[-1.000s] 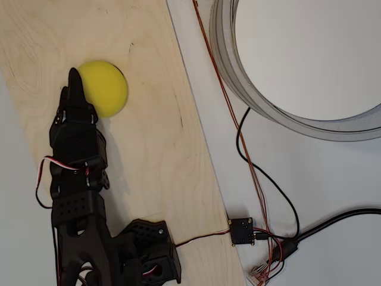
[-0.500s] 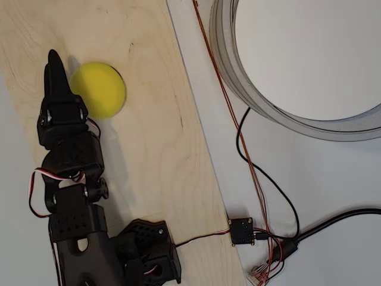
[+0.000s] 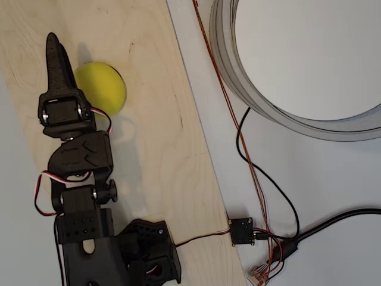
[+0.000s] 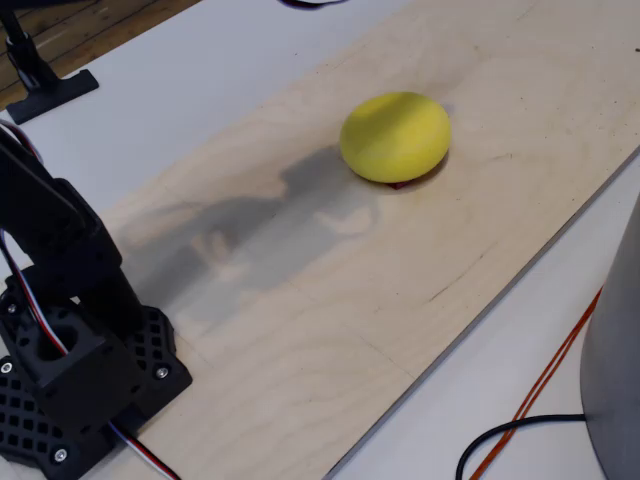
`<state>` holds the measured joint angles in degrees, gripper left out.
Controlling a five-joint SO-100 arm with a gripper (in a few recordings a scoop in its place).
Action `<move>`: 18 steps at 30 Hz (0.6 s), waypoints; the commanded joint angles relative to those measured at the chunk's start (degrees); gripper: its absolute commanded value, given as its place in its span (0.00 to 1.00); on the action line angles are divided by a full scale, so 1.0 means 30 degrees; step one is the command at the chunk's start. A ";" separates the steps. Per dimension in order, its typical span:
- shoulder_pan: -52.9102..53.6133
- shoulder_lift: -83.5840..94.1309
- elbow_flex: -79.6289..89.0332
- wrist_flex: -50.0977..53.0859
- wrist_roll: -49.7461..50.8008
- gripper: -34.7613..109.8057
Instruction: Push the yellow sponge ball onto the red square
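Note:
The yellow sponge ball [image 3: 102, 87] rests on the pale wooden board [image 3: 149, 149]; in the fixed view the ball [image 4: 395, 135] sits as a squat dome. A thin red sliver of the red square [image 4: 402, 184] peeks out under the ball's near edge; from overhead the ball hides the square. My black gripper [image 3: 53, 43] points up the picture, its tip just left of and beyond the ball, and its fingers are part open, one overlapping the other. Its shadow falls on the board in the fixed view.
The arm's black base [image 4: 70, 390] stands at the board's near left corner. A big grey ring [image 3: 238, 71] lies off the board at the upper right. Orange and black cables [image 3: 250, 167] and a small connector board [image 3: 241, 230] lie on the white table.
The gripper left the ball's left edge, swung left, then reached further up the overhead view. The ball has barely moved and stays on the board.

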<state>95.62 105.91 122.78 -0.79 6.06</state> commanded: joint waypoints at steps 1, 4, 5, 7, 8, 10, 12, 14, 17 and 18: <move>-0.0117 0.1230 -0.1260 -0.0557 -0.0322 0.37; -0.0176 0.1289 -0.1494 -0.0557 -0.0029 0.37; -0.0176 0.1289 -0.1494 -0.0557 0.0000 0.37; -0.0176 0.1260 -0.1523 -0.0557 0.0088 0.38; -0.0176 0.1260 -0.1494 -0.0586 0.0146 0.41; -0.0381 0.1465 -0.1260 -0.0879 -0.0996 0.48; -0.0469 0.1494 -0.1289 -0.1055 -0.2285 0.51; -0.0381 0.1318 -0.1348 -0.1406 -0.2900 0.53; -0.0293 0.1230 -0.1523 -0.1406 -0.2842 0.54; -0.0293 0.1289 -0.1553 -0.1406 -0.2900 0.54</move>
<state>94.66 107.58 120.59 -3.87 -1.41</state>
